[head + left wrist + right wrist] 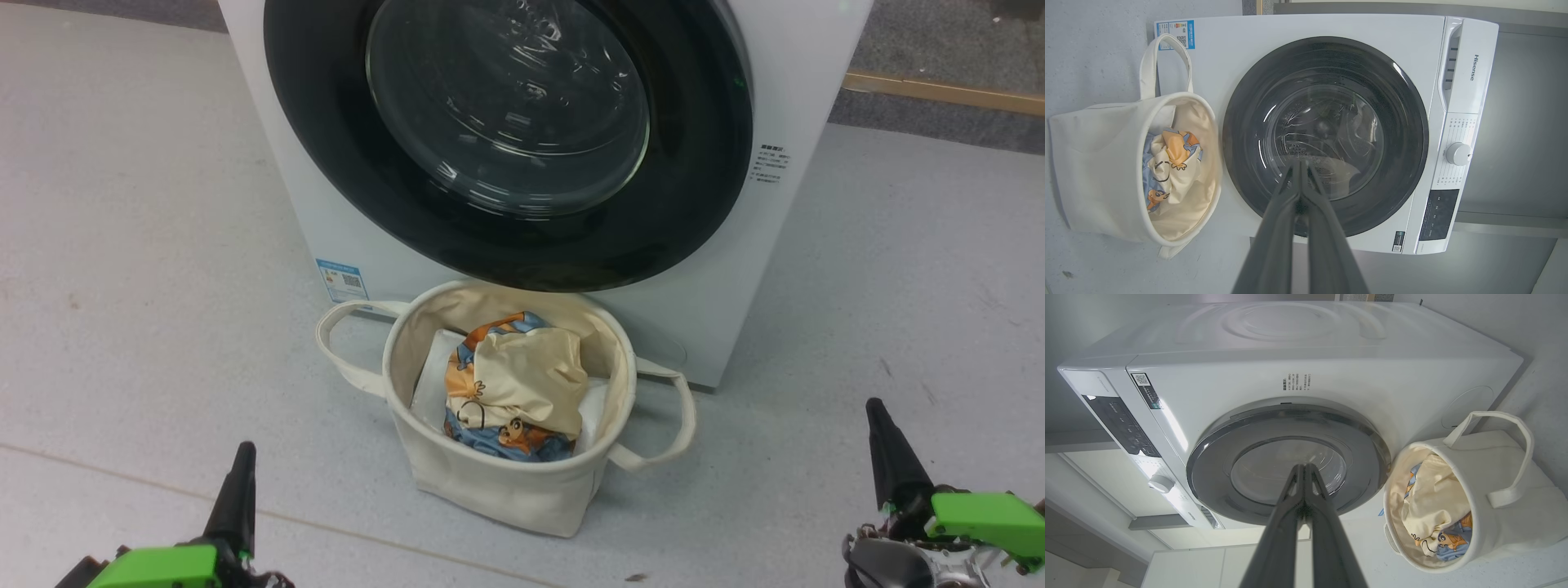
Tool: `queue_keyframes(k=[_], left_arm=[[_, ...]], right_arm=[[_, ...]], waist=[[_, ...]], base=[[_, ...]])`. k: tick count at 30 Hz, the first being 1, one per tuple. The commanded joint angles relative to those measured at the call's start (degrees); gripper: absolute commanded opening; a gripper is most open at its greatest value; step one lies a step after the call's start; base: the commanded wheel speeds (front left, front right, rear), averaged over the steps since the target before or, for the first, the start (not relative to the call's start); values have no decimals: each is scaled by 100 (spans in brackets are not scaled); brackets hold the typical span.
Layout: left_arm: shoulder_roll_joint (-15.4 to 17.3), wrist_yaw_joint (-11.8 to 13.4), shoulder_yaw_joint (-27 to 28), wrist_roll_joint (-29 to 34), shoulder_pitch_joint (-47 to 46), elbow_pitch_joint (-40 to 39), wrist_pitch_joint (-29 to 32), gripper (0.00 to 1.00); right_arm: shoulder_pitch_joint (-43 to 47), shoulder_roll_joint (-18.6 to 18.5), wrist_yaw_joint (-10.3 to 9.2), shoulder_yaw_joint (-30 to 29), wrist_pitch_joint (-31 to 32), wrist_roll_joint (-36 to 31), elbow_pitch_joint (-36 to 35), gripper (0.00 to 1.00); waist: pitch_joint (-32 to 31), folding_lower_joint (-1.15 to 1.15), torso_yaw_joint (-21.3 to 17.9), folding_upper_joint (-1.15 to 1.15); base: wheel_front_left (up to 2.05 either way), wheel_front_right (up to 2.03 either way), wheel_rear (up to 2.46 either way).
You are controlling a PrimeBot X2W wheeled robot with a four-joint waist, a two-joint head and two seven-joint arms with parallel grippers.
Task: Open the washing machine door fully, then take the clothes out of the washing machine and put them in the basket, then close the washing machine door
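Fingers point(1274, 245) of the left gripper point(242, 457) and right gripper point(878, 412) are clenched on nothing. Ahead of the tips, between them, the basket point(506, 490) is seen with the clothes point(514, 384) inside. Beyond it, the door point(326, 122) appears shut against the machine point(816, 49). Whether the latch is caught cannot be told; if not, the door could be sprung open and the basket just below it knocked over.

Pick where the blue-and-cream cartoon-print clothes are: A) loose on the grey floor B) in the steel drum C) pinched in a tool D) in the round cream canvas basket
D: the blue-and-cream cartoon-print clothes sit bunched inside the round cream canvas basket, in front of the white washing machine.
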Motion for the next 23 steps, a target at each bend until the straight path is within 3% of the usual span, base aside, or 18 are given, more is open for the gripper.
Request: queue_keyframes(k=[1, 23], left_arm=[[33, -40, 195, -21, -140, -216, 46, 0], [33, -40, 195, -21, -140, -216, 46, 0]], right_arm=[[-83, -41, 1, 109, 43, 33, -230, 0], [-83, -41, 1, 109, 43, 33, -230, 0]], waist=[[0, 0, 0, 0], [0, 0, 0, 0]], base=[[0, 0, 0], [0, 0, 0]])
